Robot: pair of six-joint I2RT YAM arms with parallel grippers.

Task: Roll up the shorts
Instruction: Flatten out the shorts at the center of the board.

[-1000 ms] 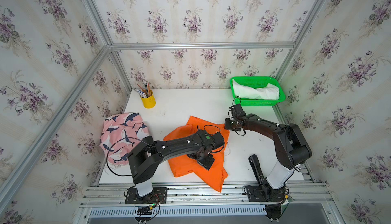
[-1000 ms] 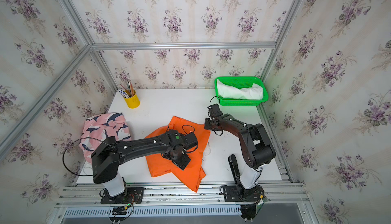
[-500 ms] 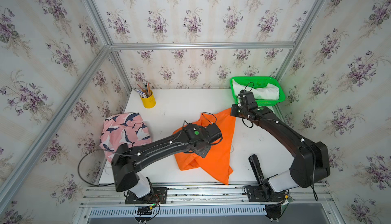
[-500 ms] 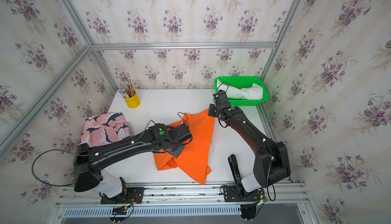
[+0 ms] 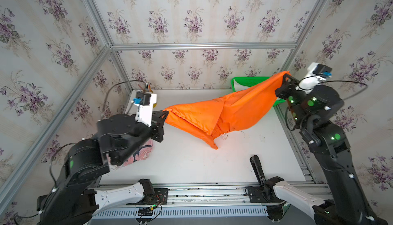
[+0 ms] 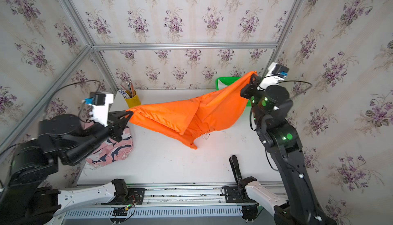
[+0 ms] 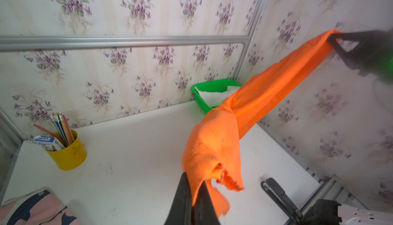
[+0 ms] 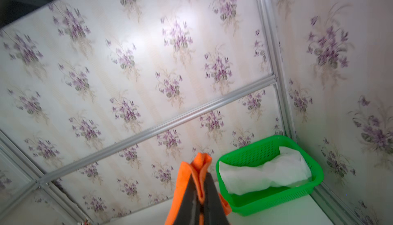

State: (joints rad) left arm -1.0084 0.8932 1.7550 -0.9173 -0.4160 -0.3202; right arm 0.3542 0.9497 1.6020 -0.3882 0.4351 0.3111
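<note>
Your left end effector (image 5: 165,113) and right end effector (image 5: 284,77) each grip the orange shorts (image 5: 223,115), stretched between them.

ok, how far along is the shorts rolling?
Done, apparently: the white shorts lie bundled in the green basket. In hand: the orange shorts, unrolled, hang stretched between the left gripper and right gripper, each shut on one end. Left: rolling them, then the pink shorts, lying crumpled on the table.
</note>
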